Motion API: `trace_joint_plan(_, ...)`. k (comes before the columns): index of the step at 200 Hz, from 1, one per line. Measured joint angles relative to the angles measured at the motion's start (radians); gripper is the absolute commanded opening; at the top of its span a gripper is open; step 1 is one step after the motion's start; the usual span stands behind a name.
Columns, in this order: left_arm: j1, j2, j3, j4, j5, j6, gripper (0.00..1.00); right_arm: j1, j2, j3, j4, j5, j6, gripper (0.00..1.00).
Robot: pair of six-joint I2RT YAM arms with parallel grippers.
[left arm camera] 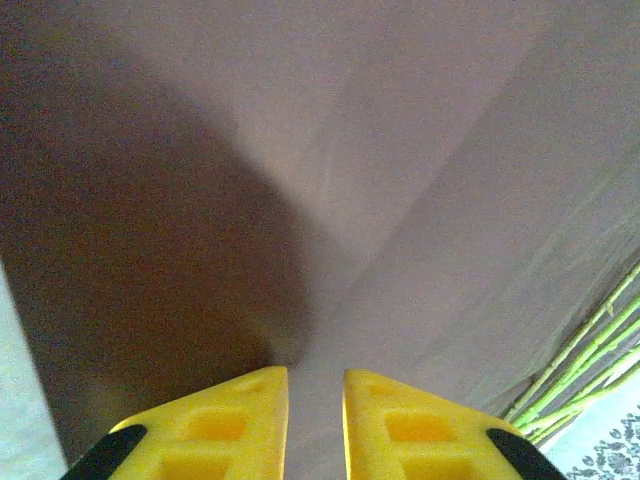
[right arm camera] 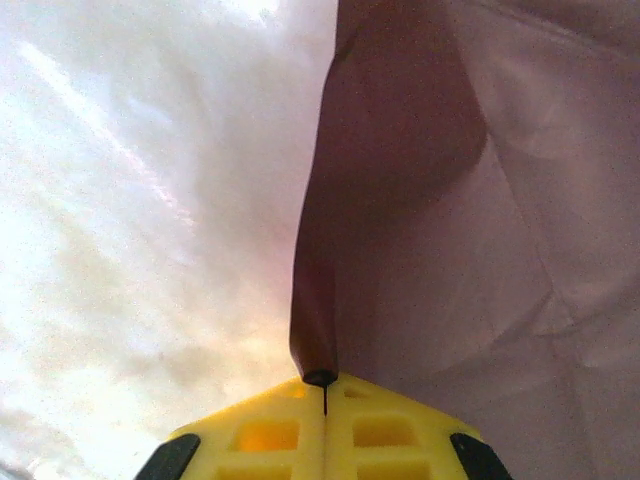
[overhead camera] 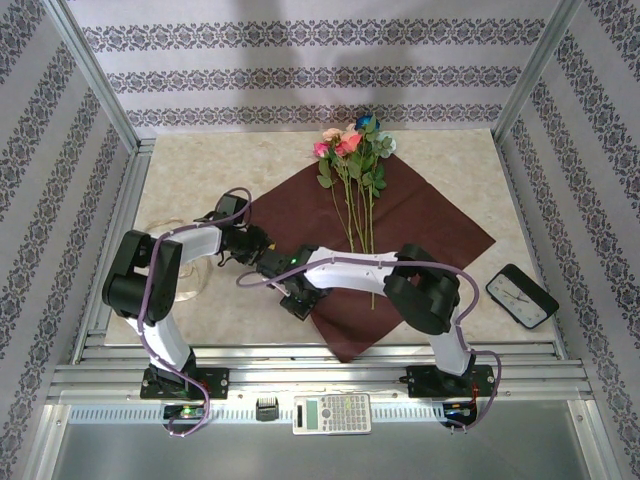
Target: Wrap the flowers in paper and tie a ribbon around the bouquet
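Observation:
The maroon paper [overhead camera: 420,225] lies as a diamond on the marble table, and the flowers [overhead camera: 352,150] rest on it with their heads toward the back and their stems pointing at me. In the left wrist view the green stems [left arm camera: 590,355] run along the right edge. My left gripper [overhead camera: 252,248] is at the paper's left side; its yellow jaws [left arm camera: 316,378] stand a narrow gap apart over the sheet [left arm camera: 380,180]. Just in front of it, my right gripper [overhead camera: 290,298] is at the near-left edge, shut [right arm camera: 324,382] on a raised fold of paper [right arm camera: 320,300]. A cream ribbon [overhead camera: 160,224] lies by the left arm.
A black clock [overhead camera: 521,296] lies on the table at the right front. A calculator [overhead camera: 332,412] sits on the rail between the arm bases. Metal frame posts and patterned walls close in the table on three sides.

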Motion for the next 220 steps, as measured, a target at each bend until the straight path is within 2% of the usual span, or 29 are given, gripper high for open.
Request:
trace_joint_plan(10,0.000,-0.029,0.000,-0.024,-0.008,0.001,0.38,-0.021,-0.007,0.010,-0.005,-0.049,-0.015,0.00)
trace_joint_plan(42,0.000,-0.180,-0.010,-0.088,-0.029,-0.037,0.47,-0.098,-0.018,0.032,-0.010,-0.220,-0.051,0.00)
trace_joint_plan(68,-0.016,-0.339,-0.076,-0.117,-0.037,-0.128,0.50,-0.150,-0.018,0.042,-0.026,-0.329,-0.078,0.00)
trace_joint_plan(90,-0.073,-0.388,-0.140,-0.130,-0.034,-0.223,0.52,-0.175,-0.017,0.045,-0.032,-0.394,-0.091,0.00)
trace_joint_plan(111,-0.139,-0.389,-0.212,-0.118,-0.042,-0.335,0.53,-0.183,-0.016,0.055,-0.045,-0.430,-0.094,0.00)
trace_joint_plan(148,-0.193,-0.389,-0.259,-0.095,-0.079,-0.502,0.54,-0.194,-0.014,0.055,-0.064,-0.463,-0.095,0.00)
trace_joint_plan(220,-0.241,-0.403,-0.278,-0.053,-0.130,-0.603,0.55,-0.217,-0.014,0.055,-0.067,-0.490,-0.094,0.00)
